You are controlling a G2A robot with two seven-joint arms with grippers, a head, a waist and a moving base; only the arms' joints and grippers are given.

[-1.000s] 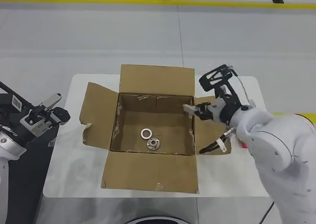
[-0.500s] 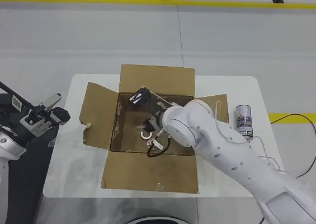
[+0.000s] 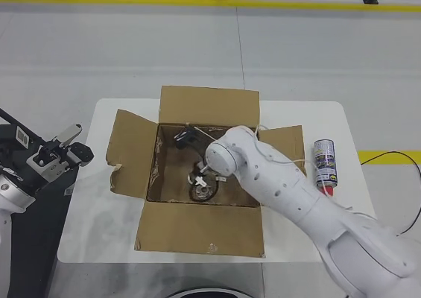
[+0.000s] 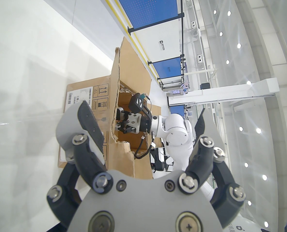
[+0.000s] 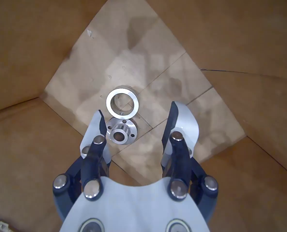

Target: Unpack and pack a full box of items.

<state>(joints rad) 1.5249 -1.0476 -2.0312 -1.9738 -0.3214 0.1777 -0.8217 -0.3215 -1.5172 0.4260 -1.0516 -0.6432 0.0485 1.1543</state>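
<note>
White table (image 3: 98, 223) bears the open box (image 3: 199, 227). Inside, the right gripper (image 5: 136, 108) hangs wide open and empty. It should centre on the flange (image 5: 120, 135) before closing.

right arm (image 3: 270, 167) extended, angled down, right claw (image 5: 136, 113) spread wide, left arm (image 3: 1, 194) out to the side (well apart from the right), left claw (image 4: 142, 112) spread

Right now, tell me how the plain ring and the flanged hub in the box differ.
The ring is a plain band with a wide open centre; the flanged hub has a raised collar, a small bore and bolt holes in its flange. The flanged hub sits close beside one of the right gripper's open jaws; the ring lies farther ahead of them. Both are silvery metal and lie flat on the floor of the box.
</note>
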